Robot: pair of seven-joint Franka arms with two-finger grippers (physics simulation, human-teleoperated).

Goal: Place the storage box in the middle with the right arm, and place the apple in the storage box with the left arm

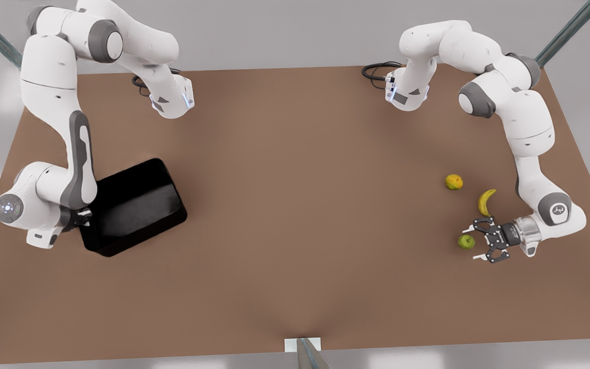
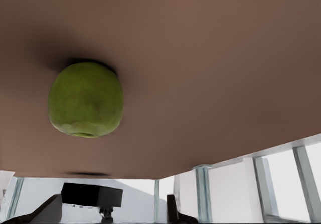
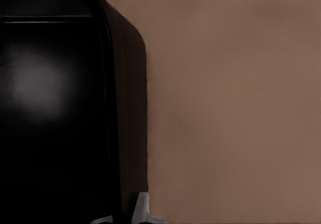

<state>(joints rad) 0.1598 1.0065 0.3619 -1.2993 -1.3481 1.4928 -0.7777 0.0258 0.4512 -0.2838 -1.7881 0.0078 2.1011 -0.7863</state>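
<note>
**Both arms poised: box at one end, apple at the other**

The brown desk (image 1: 295, 215) carries everything. The storage box (image 1: 136, 205) sits slightly askew near the desk's edge on the front view's left, well away from the middle where it belongs. The right pincer (image 1: 81, 218) is down at the box's outer rim; its fingers are hidden behind the wrist and the box wall, so I cannot tell whether they have closed on the rim. In the right wrist view the box's glossy wall (image 3: 55, 108) runs right beside the camera.

Near the opposite edge lie three fruits. The banana (image 1: 486, 201) and the yellow-orange fruit (image 1: 454, 181) are bystanders. The apple (image 1: 466, 241) rests on the desk just beside the left pincer (image 1: 479, 241), whose fingers are spread wide and low, not yet around the fruit. The left wrist view shows the apple (image 2: 86, 99) close ahead, sitting off to one side of the view.

To do this step well, the left pincer should probably centre on the apple before closing, keeping clear of the banana. The box likely needs a firm rim grip and a level carry to the middle before the apple travels.
</note>
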